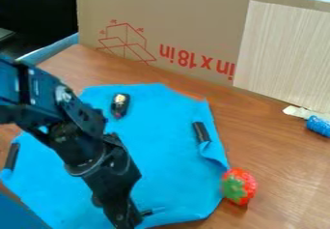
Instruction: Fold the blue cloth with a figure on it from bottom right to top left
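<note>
At the near edge of the blue cloth point(171, 160) hangs the hand point(128, 219).

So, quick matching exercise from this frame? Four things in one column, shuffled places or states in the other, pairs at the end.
Things
1. strawberry
2. blue cloth
3. small dark figure
4. cardboard panel

Places or states
A. standing upright at the back
B. lying on the cloth, toward its far edge
C. off the cloth, beside its right edge
D. spread out, with a small flap turned in at the right

Pairs: 1-C, 2-D, 3-B, 4-A
</note>
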`<state>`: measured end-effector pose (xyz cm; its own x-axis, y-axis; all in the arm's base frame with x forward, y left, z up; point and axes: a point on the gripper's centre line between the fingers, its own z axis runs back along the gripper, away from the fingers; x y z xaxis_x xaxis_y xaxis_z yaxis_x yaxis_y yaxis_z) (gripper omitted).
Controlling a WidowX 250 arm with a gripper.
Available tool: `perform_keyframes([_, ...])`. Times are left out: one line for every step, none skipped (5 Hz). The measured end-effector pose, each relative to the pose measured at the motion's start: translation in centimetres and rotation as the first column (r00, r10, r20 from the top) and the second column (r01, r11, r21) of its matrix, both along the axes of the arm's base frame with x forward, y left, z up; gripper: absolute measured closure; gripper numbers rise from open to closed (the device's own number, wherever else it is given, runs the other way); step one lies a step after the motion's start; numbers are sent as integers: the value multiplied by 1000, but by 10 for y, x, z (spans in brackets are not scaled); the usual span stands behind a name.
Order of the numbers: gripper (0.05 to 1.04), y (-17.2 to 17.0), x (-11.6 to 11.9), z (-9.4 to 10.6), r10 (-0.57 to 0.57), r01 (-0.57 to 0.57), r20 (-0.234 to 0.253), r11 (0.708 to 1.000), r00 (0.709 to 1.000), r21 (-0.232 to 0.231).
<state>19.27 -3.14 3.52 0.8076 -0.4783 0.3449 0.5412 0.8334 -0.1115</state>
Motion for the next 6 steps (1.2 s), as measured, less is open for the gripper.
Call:
perform_keyframes([1027,16,8,13,30,-30,9,999,999,-45])
perform_keyframes([1029,46,18,28,70,-68,18,994,997,-81])
perform_keyframes([1029,72,27,42,84,-81,37,993,996,-82])
perform_keyframes([1029,101,35,59,71,-70,61,997,996,-23])
perform_keyframes([1029,120,46,69,60,-62,52,997,997,41])
perform_keyframes([1029,143,65,74,63,-68,61,995,996,78])
